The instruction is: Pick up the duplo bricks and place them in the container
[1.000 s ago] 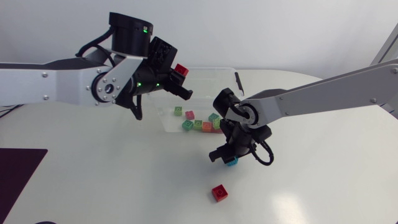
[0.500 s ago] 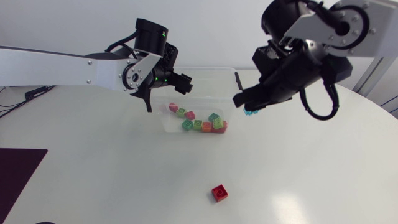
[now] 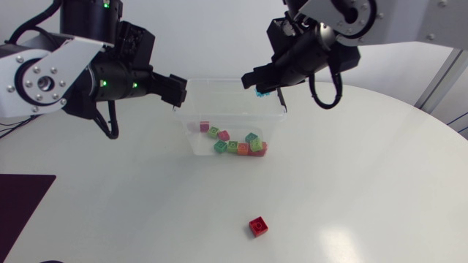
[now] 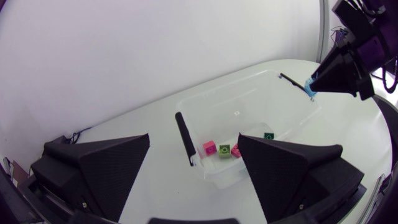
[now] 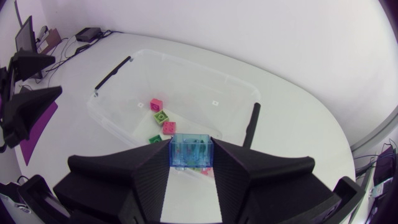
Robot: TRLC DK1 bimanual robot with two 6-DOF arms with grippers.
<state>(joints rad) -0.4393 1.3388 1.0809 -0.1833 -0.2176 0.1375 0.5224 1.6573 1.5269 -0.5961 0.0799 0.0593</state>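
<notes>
Red brick (image 3: 257, 227) alone; container (image 3: 227, 102) well apart.

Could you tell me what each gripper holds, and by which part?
The right gripper pinches a blue brick by opposite sides; the left gripper holds nothing.

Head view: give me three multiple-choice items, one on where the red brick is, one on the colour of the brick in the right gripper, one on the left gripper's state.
1. The red brick lies:
A on the table, outside the container
B in the container
C on top of another brick

2. The brick in the right gripper is:
A yellow
B blue
C green

3. The left gripper is:
A shut on a brick
B shut on the container's handle
C open and empty

Answers:
1 A: it sits alone on bare table.
2 B: the blue brick is pinched between both fingers in the right wrist view.
3 C: its fingers stand apart and hold nothing.
</notes>
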